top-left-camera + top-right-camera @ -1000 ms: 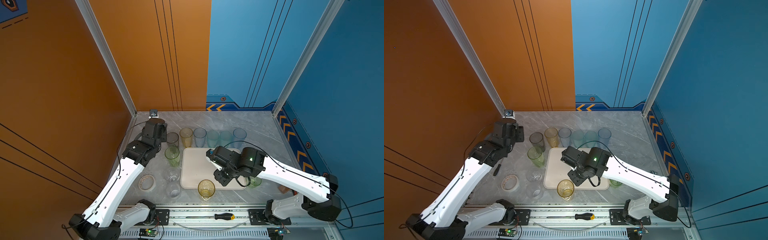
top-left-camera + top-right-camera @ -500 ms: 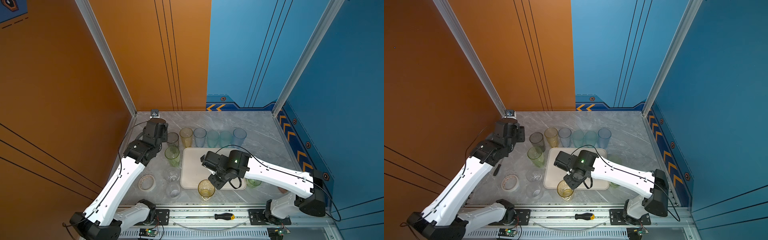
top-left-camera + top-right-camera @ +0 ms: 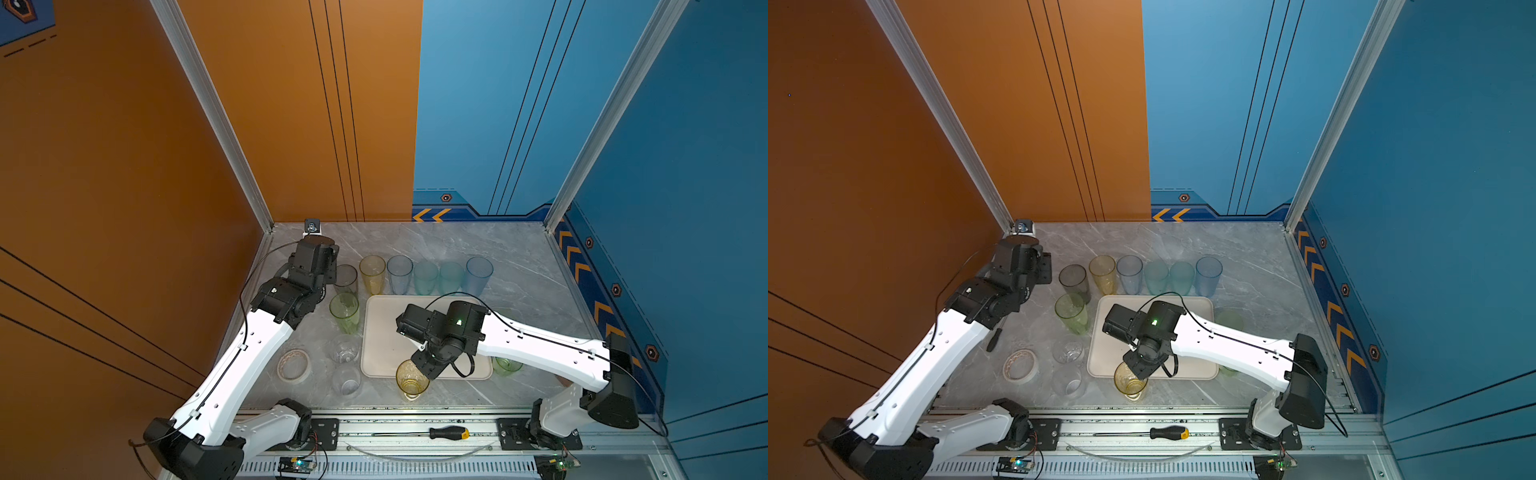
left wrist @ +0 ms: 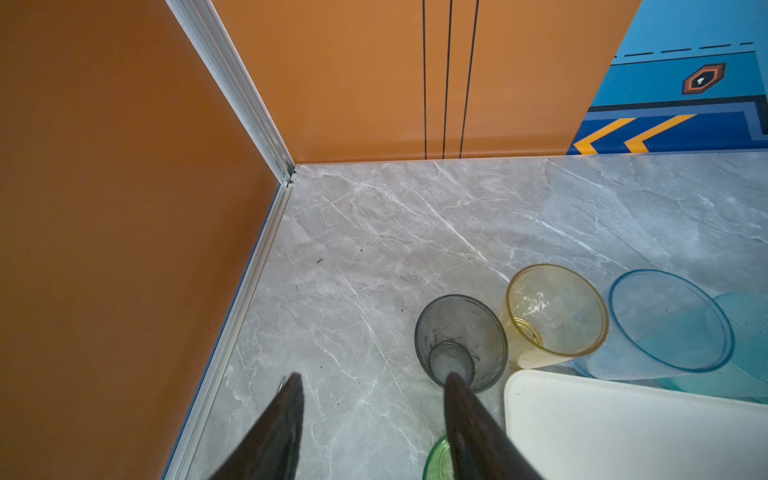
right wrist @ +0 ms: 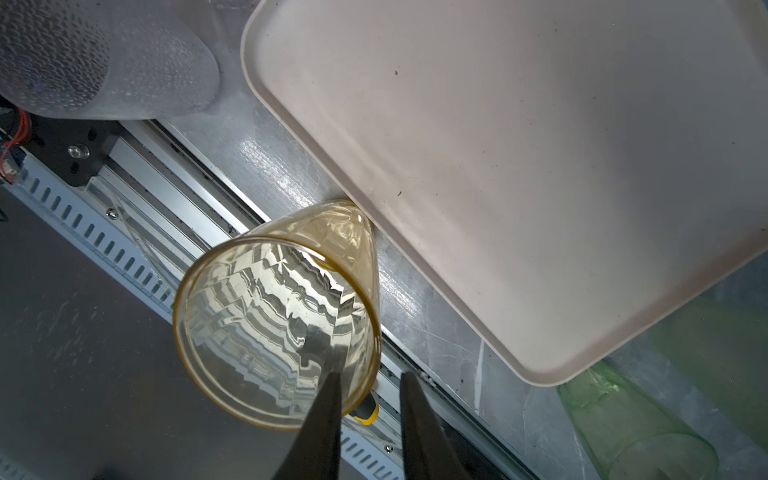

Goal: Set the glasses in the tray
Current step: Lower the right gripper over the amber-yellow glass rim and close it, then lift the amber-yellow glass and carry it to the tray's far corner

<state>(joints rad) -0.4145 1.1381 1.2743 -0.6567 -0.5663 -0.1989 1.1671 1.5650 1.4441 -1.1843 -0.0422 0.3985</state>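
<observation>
I work in a lab test cell, not a home. Printed orange panels (image 3: 291, 124) and blue panels (image 3: 498, 104), set in aluminium posts (image 3: 208, 104), box in a marble-look tabletop (image 3: 457, 245) ahead of my right gripper (image 5: 369, 376). Beneath it, toward my bases, runs a slotted metal rail (image 3: 361, 424) carrying a screwdriver (image 3: 449, 433) and a bare circuit board (image 3: 297, 463) (wires showing).

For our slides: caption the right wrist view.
Right gripper straddles the rim of the yellow glass, beside the tray.
</observation>
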